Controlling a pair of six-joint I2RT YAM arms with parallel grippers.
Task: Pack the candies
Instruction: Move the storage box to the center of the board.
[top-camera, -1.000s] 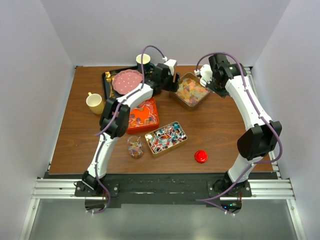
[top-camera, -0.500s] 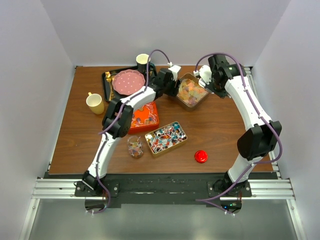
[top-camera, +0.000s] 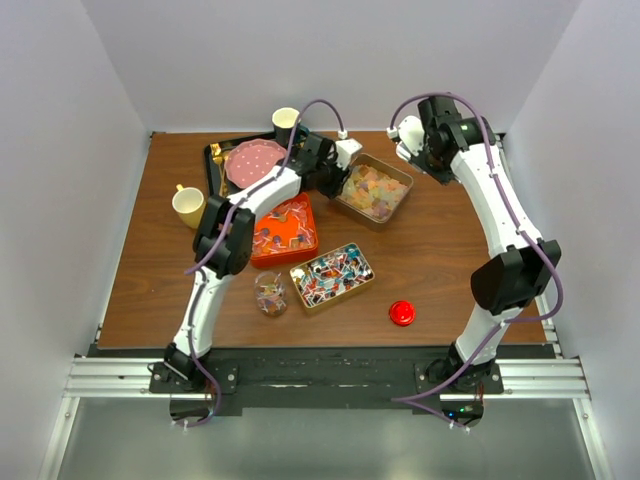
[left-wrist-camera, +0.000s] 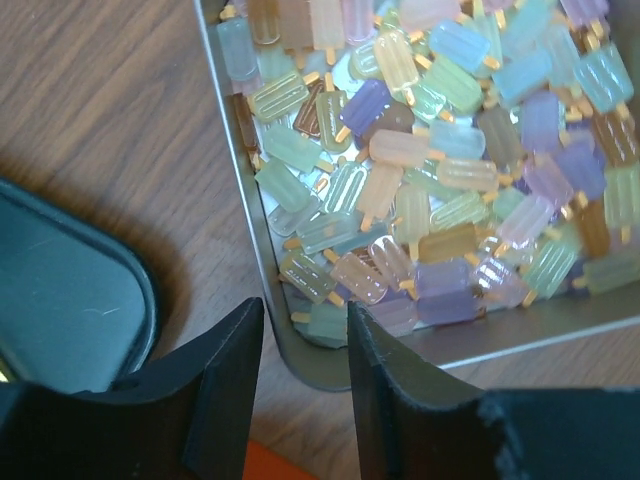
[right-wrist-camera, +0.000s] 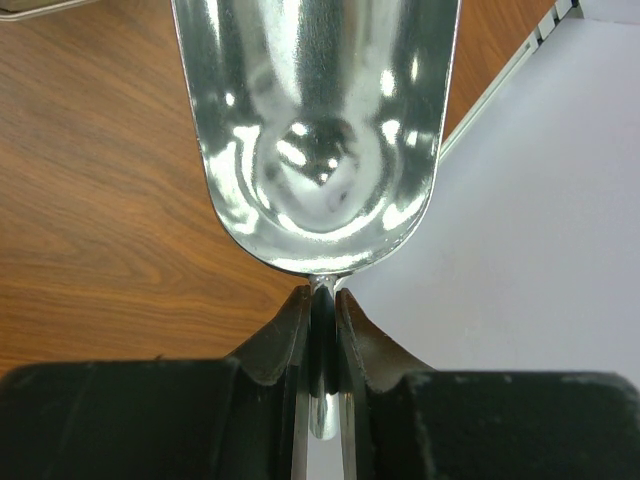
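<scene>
**Surface** (top-camera: 440, 250): carries two open tins of candies. The rear tin (left-wrist-camera: 243, 190) sits by the middle of the far edge and holds loose, pastel, lolly-shaped candies (left-wrist-camera: 420, 180). The front tin (top-camera: 343, 298) sits centrally, towards the near edge, and holds wrapped ones (top-camera: 330, 272).

**Left tool** (left-wrist-camera: 302, 312): jaws partly open, straddling the rear tin's wall at a corner. One finger is outside the wall and one is over the candies. No contact with the wall is evident and nothing is held.

**Right tool** (right-wrist-camera: 322, 300): closed tight on the handle of an empty metal scoop (right-wrist-camera: 320, 130), near the far right corner.

**Handling, as judged:** the rear tin looks stiff and thin-walled. It should pinch well at the rim but is likely to slide on the wood. The candies are tiny, light and loose, and probably tacky or slippery. Pinching them singly looks unreliable; scooping from the heap looks sounder.

**Change from a second ago:** the left tool has come down onto the tin's corner and its jaws have narrowed. The right tool, with the scoop, has drawn back from the tin's far edge.
</scene>
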